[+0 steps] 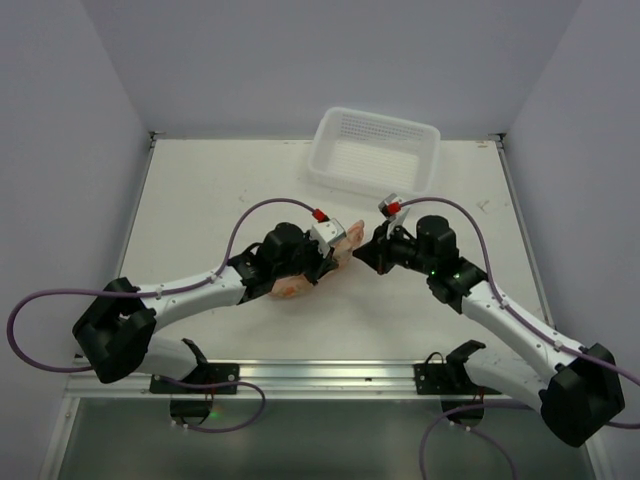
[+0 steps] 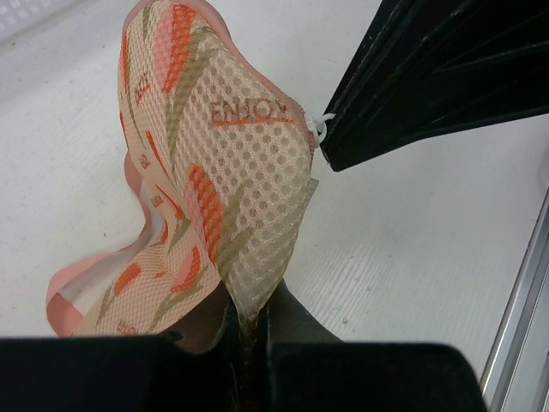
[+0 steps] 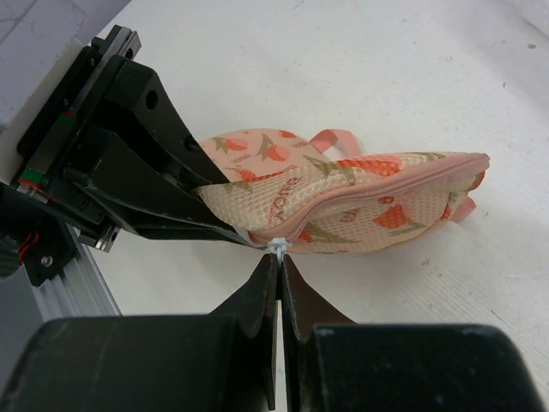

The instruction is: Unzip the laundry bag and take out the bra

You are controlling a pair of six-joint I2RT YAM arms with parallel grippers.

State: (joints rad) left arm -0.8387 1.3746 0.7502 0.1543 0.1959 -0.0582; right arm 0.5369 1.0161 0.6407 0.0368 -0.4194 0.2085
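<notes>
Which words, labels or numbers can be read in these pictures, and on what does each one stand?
"ENJOY": printed in orange on the pale mesh of the laundry bag, clearest in the left wrist view.
Other small orange prints on the same bag: too small and blurred to read.
No other readable text shows in any view.

Left claw [image 2: 249,339] pinches the laundry bag [image 2: 227,180] (mesh side showing), right claw [image 2: 329,139] nipping its white tie [image 2: 319,126].
</notes>
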